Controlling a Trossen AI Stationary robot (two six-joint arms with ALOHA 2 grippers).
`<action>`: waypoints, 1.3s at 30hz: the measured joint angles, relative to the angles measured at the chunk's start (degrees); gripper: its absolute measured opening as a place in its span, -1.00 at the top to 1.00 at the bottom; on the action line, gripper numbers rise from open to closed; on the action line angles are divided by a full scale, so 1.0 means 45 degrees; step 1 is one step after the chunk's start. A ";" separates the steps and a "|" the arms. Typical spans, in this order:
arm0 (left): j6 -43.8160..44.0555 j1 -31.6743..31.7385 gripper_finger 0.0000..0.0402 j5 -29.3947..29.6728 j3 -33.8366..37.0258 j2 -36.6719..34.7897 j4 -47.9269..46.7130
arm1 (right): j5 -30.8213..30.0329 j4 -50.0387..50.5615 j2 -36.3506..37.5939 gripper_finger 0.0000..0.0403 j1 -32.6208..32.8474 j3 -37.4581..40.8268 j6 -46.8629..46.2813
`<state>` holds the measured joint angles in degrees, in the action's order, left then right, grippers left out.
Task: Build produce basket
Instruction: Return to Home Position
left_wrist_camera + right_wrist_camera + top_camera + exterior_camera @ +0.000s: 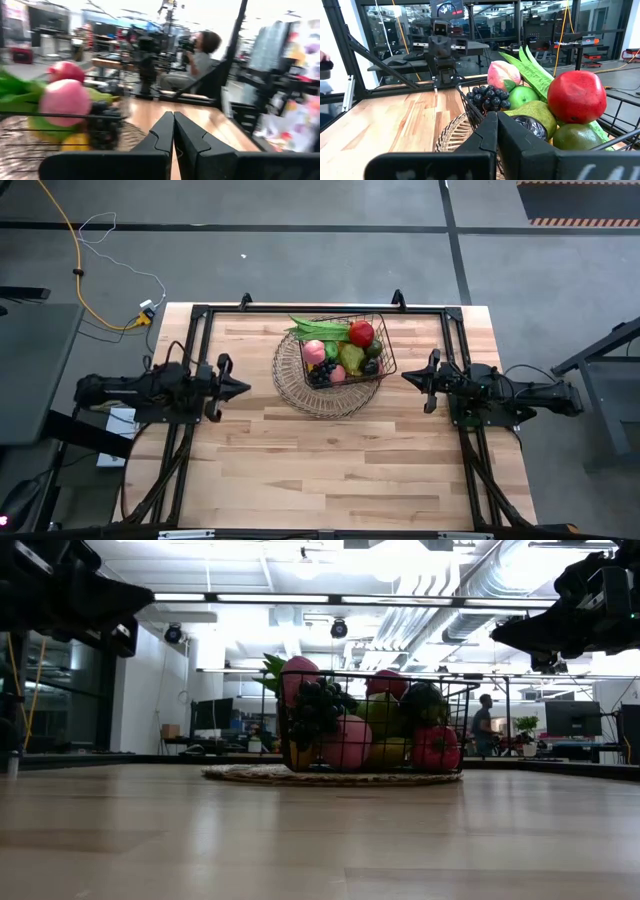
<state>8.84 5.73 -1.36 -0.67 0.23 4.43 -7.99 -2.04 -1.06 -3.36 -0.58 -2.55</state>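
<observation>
The dark wire-mesh basket (345, 350) stands on a wider round woven mat (300, 385) at the table's far middle. It holds the produce: a red fruit (576, 97), a pink one (503, 75), dark grapes (489, 96), green fruits (522, 95) and long green pods (532, 70). My left gripper (243, 388) hovers shut, level, to the left of the dish. My right gripper (408, 377) hovers shut, level, to its right. Both hold nothing.
The near half of the wooden table (330, 470) is bare wood. A dark frame (320, 310) runs along the table's far edge and sides. A person (197, 57) sits in the room beyond the table.
</observation>
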 joint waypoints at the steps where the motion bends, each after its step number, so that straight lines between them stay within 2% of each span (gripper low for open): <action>1: 0.0000 -0.0318 1.00 0.0043 0.0000 0.0000 -0.0005 | 0.0002 0.0002 0.0000 1.00 0.0005 0.0000 0.0000; 5: -0.0006 -0.0996 1.00 0.0024 0.0000 -0.0005 -0.0008 | 0.0000 0.0005 0.0000 1.00 0.0000 0.0000 0.0000; 9: -0.1680 -0.1107 1.00 -0.0112 -0.0010 -0.0010 -0.0677 | 0.0000 0.0005 0.0000 1.00 0.0004 0.0000 0.0000; 13: -0.2397 -0.1523 1.00 -0.0146 -0.0009 -0.0019 -0.0783 | 0.0000 0.0005 0.0000 1.00 0.0004 0.0005 0.0000; 23: -0.1884 -0.2225 1.00 -0.0078 -0.0015 -0.0010 -0.0750 | 0.0000 0.0005 0.0000 1.00 0.0004 0.0005 0.0000; 39: -0.1880 -0.2238 1.00 -0.0078 -0.0015 0.0005 -0.0753 | 0.0000 0.0005 0.0000 1.00 0.0003 0.0005 0.0000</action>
<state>0.38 -4.34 -1.72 -0.73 0.25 1.04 -7.99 -2.02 -1.06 -3.34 -0.56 -2.55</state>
